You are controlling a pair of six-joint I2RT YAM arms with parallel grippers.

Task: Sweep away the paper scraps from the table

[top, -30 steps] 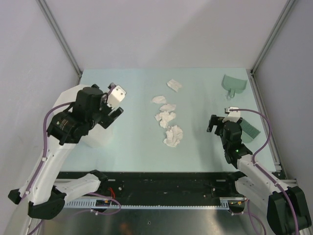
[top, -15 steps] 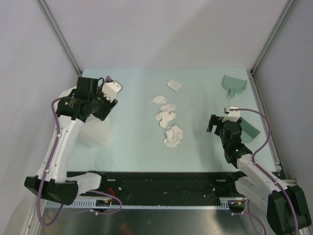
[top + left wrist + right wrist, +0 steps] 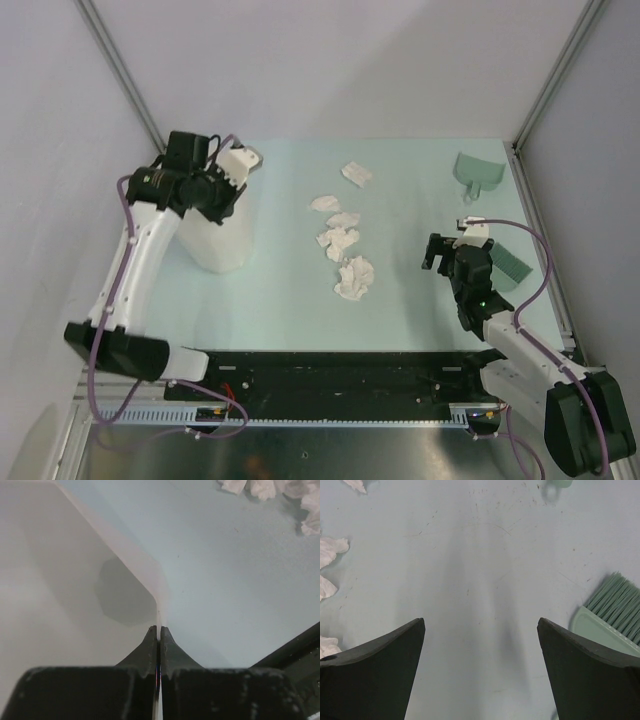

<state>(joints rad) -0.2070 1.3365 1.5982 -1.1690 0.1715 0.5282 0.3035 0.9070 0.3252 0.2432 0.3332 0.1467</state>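
Lying in a loose string near the middle of the table (image 3: pixel 280 290), the paper scraps (image 3: pixel 342 240) are spread with their long axis running from the far side toward the near edge, the largest wad nearest. To their left a white bin (image 3: pixel 225 240) is gripped at its thin rim by the left hand (image 3: pixel 158 630), whose fingers are pinched tight on that wall. To their right the right hand (image 3: pixel 452 256) is held with fingers spread wide and nothing between them. A green brush (image 3: pixel 512 268) lies just beyond it and a dustpan (image 3: pixel 478 172) farther back. The right hand is judged the nearer; a leftward sweep would meet the string broadside.
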